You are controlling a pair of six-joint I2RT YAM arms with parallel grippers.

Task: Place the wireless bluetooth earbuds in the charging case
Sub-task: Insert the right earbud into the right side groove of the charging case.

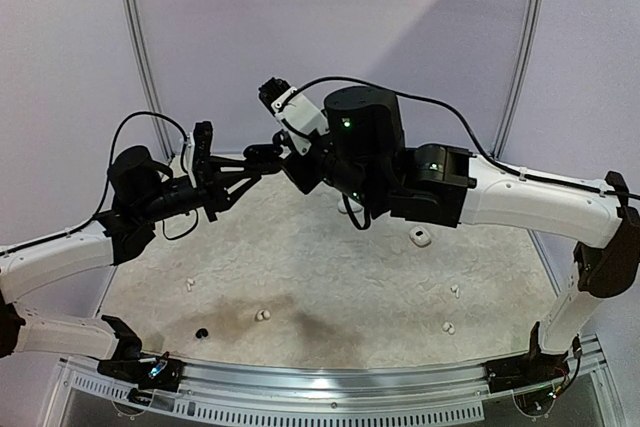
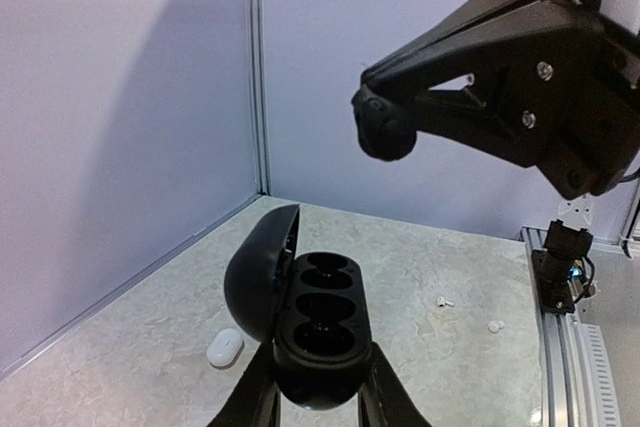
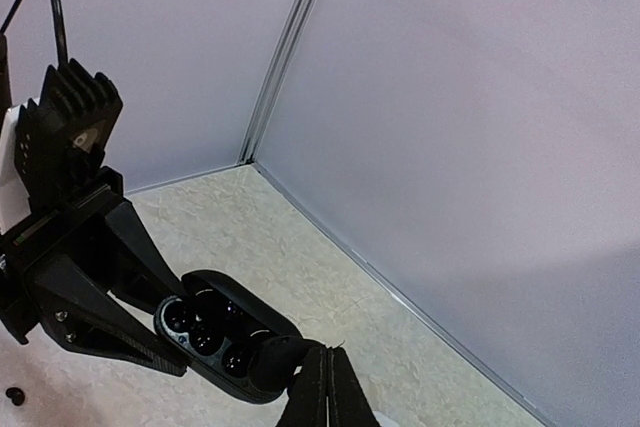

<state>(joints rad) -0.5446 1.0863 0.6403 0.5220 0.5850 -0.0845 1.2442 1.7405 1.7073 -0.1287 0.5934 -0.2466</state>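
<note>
Left gripper [image 2: 318, 399] pinches the open glossy black oval charging case [image 2: 322, 317] aloft; wells dark, contents unclear. Right gripper [image 3: 325, 375] pressed together just beside it. Tiny white pebble-like earbuds [image 1: 262, 315] lie on the mottled beige table [image 1: 330, 277].

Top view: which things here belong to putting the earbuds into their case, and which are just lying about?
Job in hand:
- black case, open, held in the left gripper
- right gripper, shut, close to that case
- white buds loose on the table
- black bud

Lying about for now:
- white case, closed, away from both grippers
</note>
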